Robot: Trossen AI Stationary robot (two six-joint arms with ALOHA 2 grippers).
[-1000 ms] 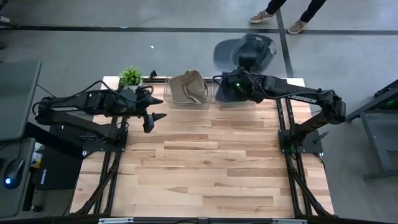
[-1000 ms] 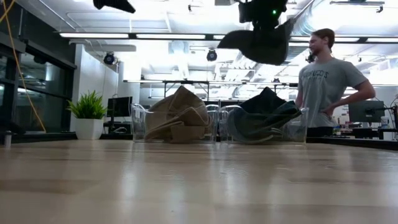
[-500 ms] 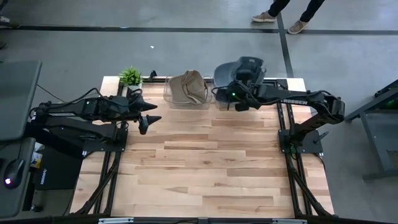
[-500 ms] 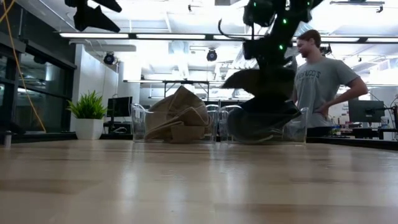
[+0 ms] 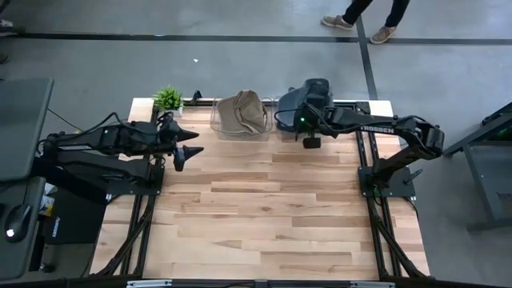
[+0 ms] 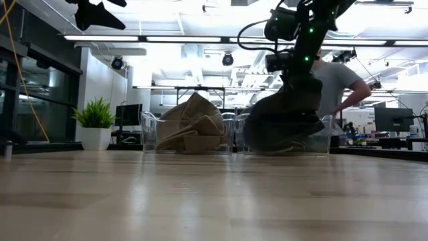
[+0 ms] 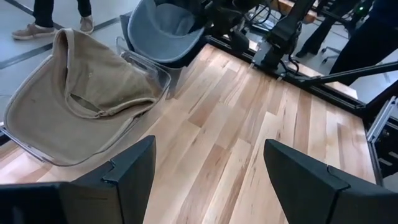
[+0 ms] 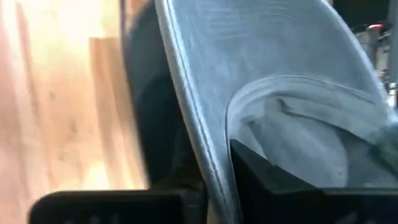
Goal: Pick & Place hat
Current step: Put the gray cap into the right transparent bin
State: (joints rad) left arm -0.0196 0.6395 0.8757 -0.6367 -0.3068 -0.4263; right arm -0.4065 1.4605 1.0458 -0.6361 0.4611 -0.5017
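While the right gripper (image 5: pixel 307 120) reaches over the clear bin (image 5: pixel 282 128) at the far edge of the table (image 5: pixel 264 208), the grey hat (image 5: pixel 298 102) sits in that bin, brim and crown rising above the wall. In the right wrist view, the hat fabric (image 8: pixel 261 81) runs between the two dark fingers (image 8: pixel 273 180) and fills most of the picture; the jaws stand narrow with the brim edge between them, and whether they grip it cannot be told. In the low view, the hat (image 6: pixel 284 120) rests low inside the bin with the gripper directly above it.

Just beside that bin, toward the left arm, a second clear bin (image 5: pixel 216 120) contains a tan hat (image 5: pixel 242 112). A small green plant (image 5: pixel 168 98) stands at the far left corner.

The left gripper (image 5: pixel 186 144) hovers above the table near the plant, jaws wide and empty. A person (image 6: pixel 338 80) stands beyond the table.
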